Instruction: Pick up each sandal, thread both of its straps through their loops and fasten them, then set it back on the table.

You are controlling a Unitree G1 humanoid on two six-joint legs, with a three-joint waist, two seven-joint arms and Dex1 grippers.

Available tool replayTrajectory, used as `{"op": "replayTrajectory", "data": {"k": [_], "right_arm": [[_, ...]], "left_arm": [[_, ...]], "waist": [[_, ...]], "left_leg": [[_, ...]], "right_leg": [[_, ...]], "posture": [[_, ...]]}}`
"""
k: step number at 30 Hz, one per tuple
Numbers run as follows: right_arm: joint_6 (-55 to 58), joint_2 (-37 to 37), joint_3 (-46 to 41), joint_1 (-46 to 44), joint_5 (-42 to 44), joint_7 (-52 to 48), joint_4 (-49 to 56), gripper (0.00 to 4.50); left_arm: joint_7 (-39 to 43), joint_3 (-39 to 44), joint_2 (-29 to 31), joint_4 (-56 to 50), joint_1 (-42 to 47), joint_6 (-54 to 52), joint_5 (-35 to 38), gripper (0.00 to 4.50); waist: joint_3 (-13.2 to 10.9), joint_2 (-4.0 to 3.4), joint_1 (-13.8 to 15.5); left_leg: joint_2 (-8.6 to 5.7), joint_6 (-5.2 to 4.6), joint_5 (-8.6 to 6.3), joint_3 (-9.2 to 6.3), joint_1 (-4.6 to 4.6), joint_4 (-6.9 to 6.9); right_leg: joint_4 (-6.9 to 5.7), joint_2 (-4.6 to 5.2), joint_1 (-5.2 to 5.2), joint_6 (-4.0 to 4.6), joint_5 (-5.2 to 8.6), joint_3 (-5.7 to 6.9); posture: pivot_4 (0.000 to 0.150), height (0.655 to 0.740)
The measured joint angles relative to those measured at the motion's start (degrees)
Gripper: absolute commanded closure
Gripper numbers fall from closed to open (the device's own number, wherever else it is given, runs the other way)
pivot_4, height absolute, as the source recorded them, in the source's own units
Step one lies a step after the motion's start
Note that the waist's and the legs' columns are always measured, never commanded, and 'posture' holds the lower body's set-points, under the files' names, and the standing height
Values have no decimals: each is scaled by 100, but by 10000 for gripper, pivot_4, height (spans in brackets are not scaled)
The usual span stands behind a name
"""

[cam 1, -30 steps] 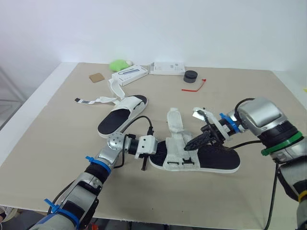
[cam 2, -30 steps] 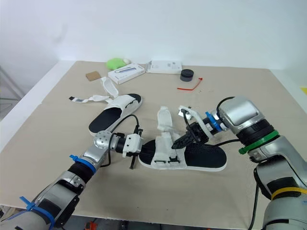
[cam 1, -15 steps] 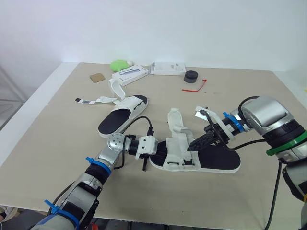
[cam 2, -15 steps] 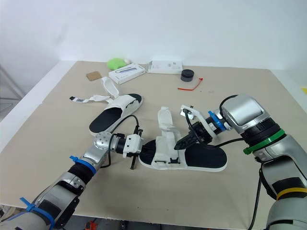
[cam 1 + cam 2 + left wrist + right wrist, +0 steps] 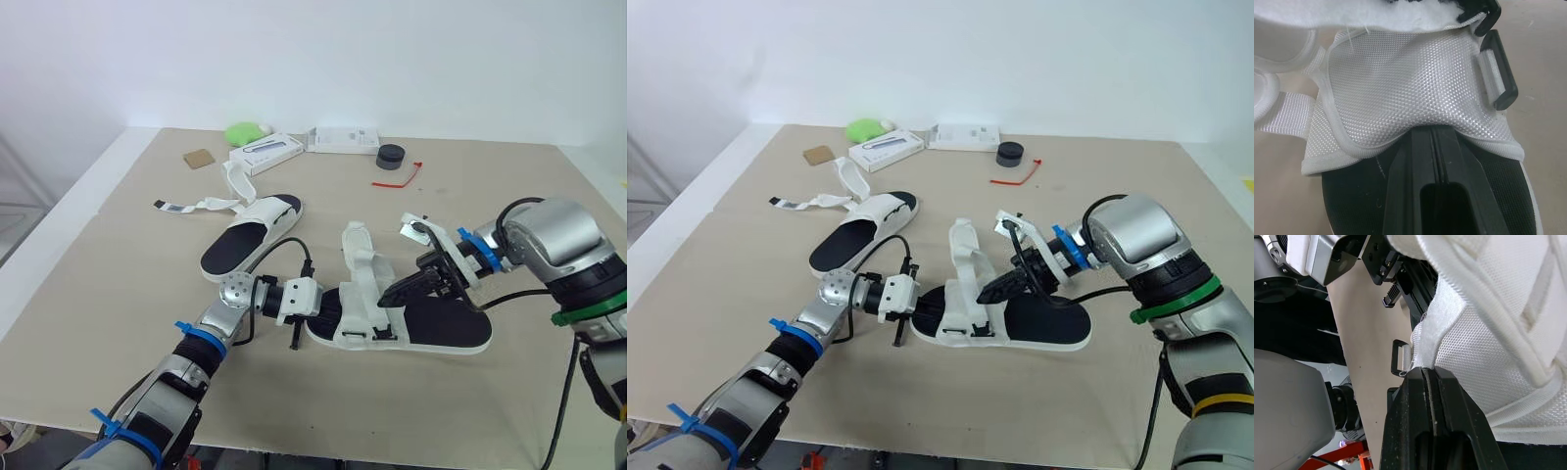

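The near sandal (image 5: 431,328), white mesh over a black sole, lies at the table's middle. Its long strap (image 5: 358,250) stands up and curls toward the far side. My left gripper (image 5: 328,305) is at the sandal's left end, shut on the edge of the mesh upper (image 5: 1410,88), beside a black loop (image 5: 1497,73). My right gripper (image 5: 400,292) reaches in from the right, shut on the edge of a white strap flap (image 5: 1425,352). The far sandal (image 5: 250,235) lies to the left rear with both straps (image 5: 201,205) spread open on the table.
Along the far edge lie a green object (image 5: 243,132), two white boxes (image 5: 265,153) (image 5: 341,139), a black round puck (image 5: 390,157), a red tie (image 5: 397,176) and a cardboard scrap (image 5: 199,158). The table's right edge (image 5: 588,186) is close to my right arm.
My right arm has drawn slightly to the right, and its gripper has shifted a little with the strap flap still in it. The left gripper and both sandals stay put.
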State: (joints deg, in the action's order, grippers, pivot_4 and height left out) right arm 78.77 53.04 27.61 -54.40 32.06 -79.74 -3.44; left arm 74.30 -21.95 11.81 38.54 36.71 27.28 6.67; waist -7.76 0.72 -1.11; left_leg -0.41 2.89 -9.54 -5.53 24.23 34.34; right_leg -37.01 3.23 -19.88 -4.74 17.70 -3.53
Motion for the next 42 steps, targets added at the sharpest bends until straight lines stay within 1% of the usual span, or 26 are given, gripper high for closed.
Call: {"op": "replayTrajectory", "data": {"k": [11, 17, 22, 26, 29, 35, 42], "right_arm": [[-131, 182, -188, 217, 85, 54, 9, 44406], [-56, 227, -569, 492, 253, 253, 182, 44406], [117, 410, -1002, 961, 466, 502, 492, 44406], [142, 364, -1268, 1023, 614, 613, 627, 44406], [134, 200, -1435, 1060, 708, 751, 657, 44406], [67, 63, -1448, 1064, 771, 865, 661, 44406], [-101, 210, -1448, 1139, 891, 737, 837, 44406]], "left_arm": [[0, 0, 19, -86, -39, -27, 0, 45000], [-1, 0, 19, -88, -40, -30, 0, 45000], [5, -2, 21, -91, -36, -31, 0, 45000], [27, -3, 21, -87, -22, -35, -1, 45000], [39, -3, 21, -85, -7, -89, -1, 45000], [44, -3, 21, -86, -5, -102, 0, 45000], [44, -3, 23, -89, -7, -105, 0, 45000]], "waist": [[-1, -1, -2], [-2, 0, -2], [-1, -1, -2], [-3, 1, -1], [-2, 1, -2], [-2, 1, -2], [-2, 1, -2]], "left_leg": [[0, 2, -2, 1, 0, -1], [0, 2, -2, 0, 1, -1], [-1, 2, -2, -1, 1, -1], [-1, 2, -2, -1, 1, -1], [0, 1, -2, -2, 1, -1], [0, 1, -1, -2, 1, 0], [1, 1, -2, -2, 1, 0]], "right_leg": [[0, 0, 0, 3, 1, 0], [0, 0, 1, 4, 1, 0], [0, -1, 2, 4, 2, 1], [0, -1, 2, -1, 6, 1], [0, -2, 2, 0, 5, 2], [-2, -2, 2, 4, 2, 2], [-2, -3, 2, 4, 2, 3]], "posture": [[1500, 7400], [1500, 7400], [1500, 7400], [1500, 7400], [1500, 7400], [1500, 7400], [1500, 7400]]}}
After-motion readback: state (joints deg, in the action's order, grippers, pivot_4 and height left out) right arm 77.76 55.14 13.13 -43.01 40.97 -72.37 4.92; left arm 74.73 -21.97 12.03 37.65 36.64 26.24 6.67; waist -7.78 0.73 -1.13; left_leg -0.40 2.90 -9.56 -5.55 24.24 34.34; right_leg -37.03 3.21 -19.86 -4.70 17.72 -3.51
